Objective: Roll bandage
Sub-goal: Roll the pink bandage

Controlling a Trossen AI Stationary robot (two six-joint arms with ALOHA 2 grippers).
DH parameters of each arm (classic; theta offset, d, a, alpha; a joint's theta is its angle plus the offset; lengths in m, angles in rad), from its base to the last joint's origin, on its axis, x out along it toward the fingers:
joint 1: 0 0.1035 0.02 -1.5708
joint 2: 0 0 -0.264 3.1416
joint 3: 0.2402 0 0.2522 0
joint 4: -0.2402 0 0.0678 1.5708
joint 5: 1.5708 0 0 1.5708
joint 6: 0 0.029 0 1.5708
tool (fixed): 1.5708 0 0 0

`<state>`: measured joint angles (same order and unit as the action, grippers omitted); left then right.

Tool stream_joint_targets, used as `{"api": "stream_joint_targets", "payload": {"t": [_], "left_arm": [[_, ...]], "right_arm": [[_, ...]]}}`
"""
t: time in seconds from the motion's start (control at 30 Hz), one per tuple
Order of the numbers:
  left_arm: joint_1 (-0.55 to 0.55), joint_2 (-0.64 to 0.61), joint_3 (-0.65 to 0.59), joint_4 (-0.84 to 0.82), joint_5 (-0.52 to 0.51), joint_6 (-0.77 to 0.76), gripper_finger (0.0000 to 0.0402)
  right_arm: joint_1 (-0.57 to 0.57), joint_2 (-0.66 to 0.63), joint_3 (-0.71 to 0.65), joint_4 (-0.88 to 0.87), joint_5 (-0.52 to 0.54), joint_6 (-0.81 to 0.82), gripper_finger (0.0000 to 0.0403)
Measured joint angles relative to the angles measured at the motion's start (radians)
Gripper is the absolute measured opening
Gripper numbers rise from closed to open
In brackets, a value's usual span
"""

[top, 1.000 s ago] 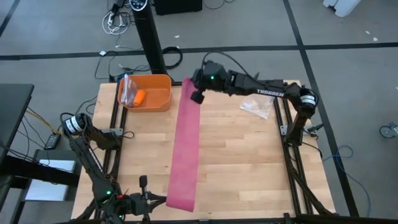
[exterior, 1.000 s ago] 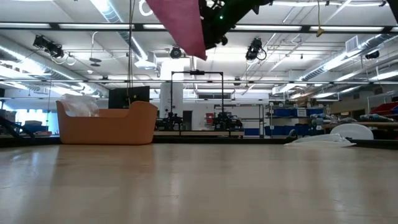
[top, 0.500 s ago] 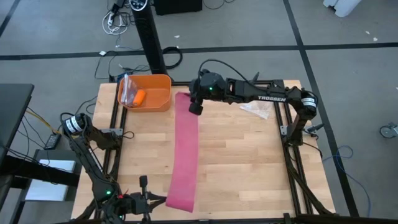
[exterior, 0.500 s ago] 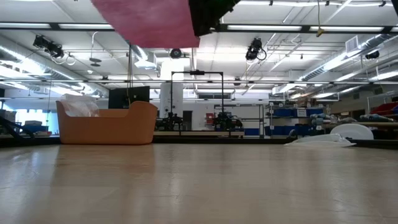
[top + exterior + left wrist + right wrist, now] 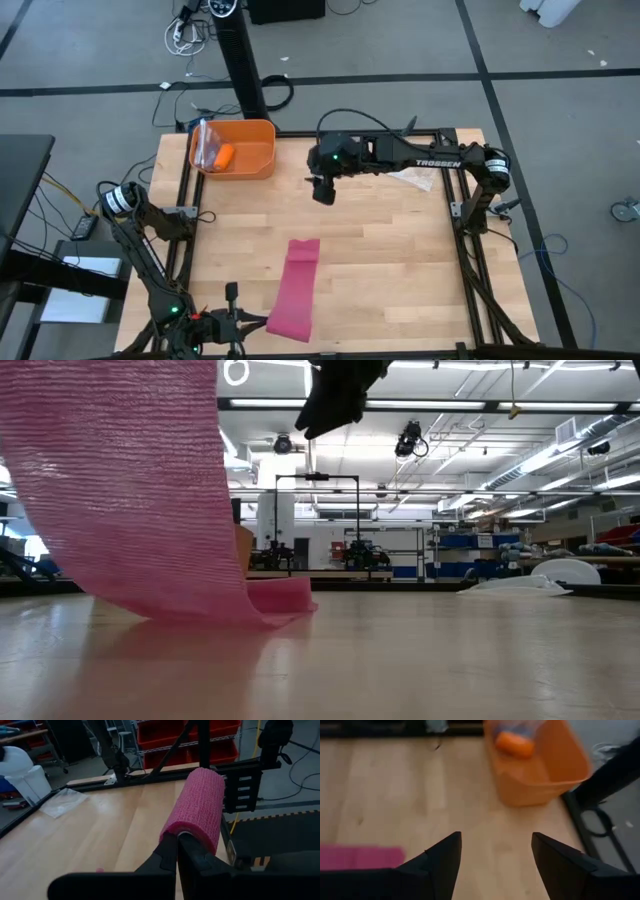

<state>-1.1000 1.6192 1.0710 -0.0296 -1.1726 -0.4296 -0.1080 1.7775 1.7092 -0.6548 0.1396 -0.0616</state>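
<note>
Pale wooden planks fill the table top [image 5: 400, 260] in the high view, framed by dark rails, and on it lies the long magenta-pink fabric bandage [image 5: 295, 290], slumped in a short folded heap near the front edge, well apart from the orange plastic bin [image 5: 236, 148] at the far left corner. Over the table's far half hangs the right gripper [image 5: 322, 192], empty. Down at the front edge sits the left gripper [image 5: 243, 325], right at the strip's near end. Switch to the low view and the pink fabric [image 5: 130, 500] drapes big across the frame, its fold resting on the wood, the right arm's dark claw [image 5: 335, 395] high above it. Left wrist view now: those two dark fingers [image 5: 165, 860] are pinched tight on a snug pink roll [image 5: 197, 805] of the same bandage. Right wrist view: fingers [image 5: 440, 860] spread wide, nothing between them, wood and a sliver of pink [image 5: 360, 856] below, the bin [image 5: 540, 770] beyond. My read for the rolling: keep that left pinch firm, turn evenly, and let the loose fabric feed in straight so the edges stack flush rather than coning.
</note>
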Motion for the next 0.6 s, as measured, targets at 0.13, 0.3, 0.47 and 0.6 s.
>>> {"api": "stream_joint_targets", "payload": {"t": [0.13, 0.3, 0.47, 0.6], "left_arm": [[0.000, 0.000, 0.000, -0.001, -0.061, 0.001, 0.0005], [0.000, 0.000, 0.000, -0.019, -0.155, -0.026, 0.0005], [0.026, 0.000, 0.000, -0.043, -0.177, -0.075, 0.0005], [0.055, 0.000, -0.011, -0.068, -0.121, -0.071, 0.0004]], "right_arm": [[0.057, -0.024, 0.000, -0.140, 0.047, -0.017, 0.0239], [0.099, -0.115, -0.013, -0.365, 0.139, 0.036, 0.0244], [0.138, -0.233, -0.203, -0.268, 0.120, 0.038, 0.0243], [0.135, -0.347, -0.451, -0.015, 0.057, 0.043, 0.0241]]}}
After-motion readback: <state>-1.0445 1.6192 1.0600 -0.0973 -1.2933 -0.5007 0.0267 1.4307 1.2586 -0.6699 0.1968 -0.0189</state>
